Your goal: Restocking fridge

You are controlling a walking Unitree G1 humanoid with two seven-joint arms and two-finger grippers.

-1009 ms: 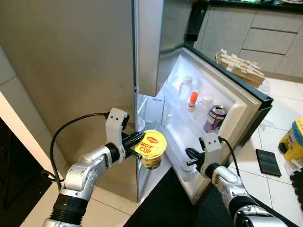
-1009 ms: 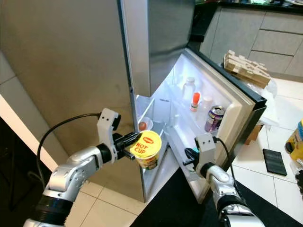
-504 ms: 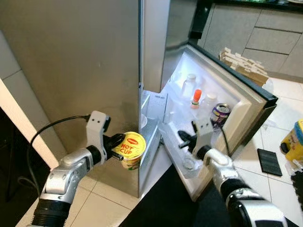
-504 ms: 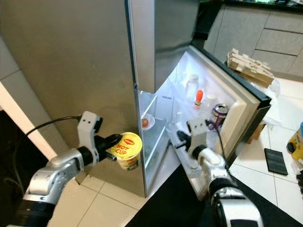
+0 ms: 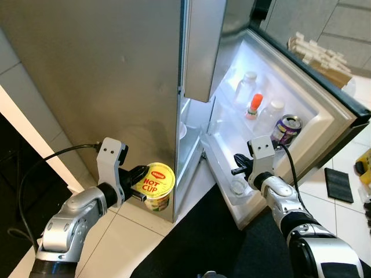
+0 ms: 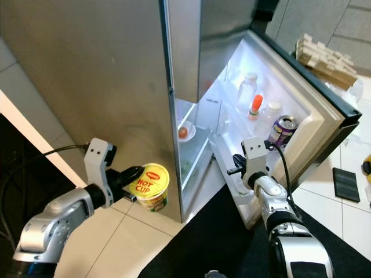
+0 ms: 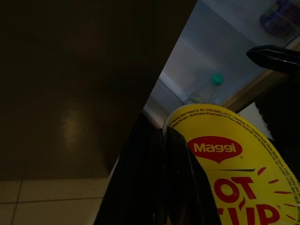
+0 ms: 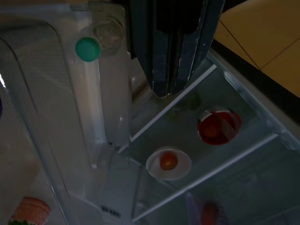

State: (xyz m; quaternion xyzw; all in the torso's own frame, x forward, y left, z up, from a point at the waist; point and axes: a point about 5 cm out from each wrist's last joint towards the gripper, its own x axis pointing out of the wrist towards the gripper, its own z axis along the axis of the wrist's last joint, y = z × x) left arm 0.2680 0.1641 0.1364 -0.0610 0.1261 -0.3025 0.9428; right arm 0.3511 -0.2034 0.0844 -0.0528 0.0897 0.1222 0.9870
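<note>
Left eye view: our left tool (image 5: 141,186) grips a yellow noodle cup (image 5: 156,185) with red "HOT CUP" lettering, tilted lid-forward, low beside the fridge's (image 5: 116,87) steel side. Our right tool (image 5: 239,169), fingers pressed together, hovers by the open door's (image 5: 301,110) lower shelf.

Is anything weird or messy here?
Nothing is spilled or broken. The odd bit: the left claw holds a noodle cup roughly upright, outside the fridge, beside its steel wall rather than at the open door.
</note>
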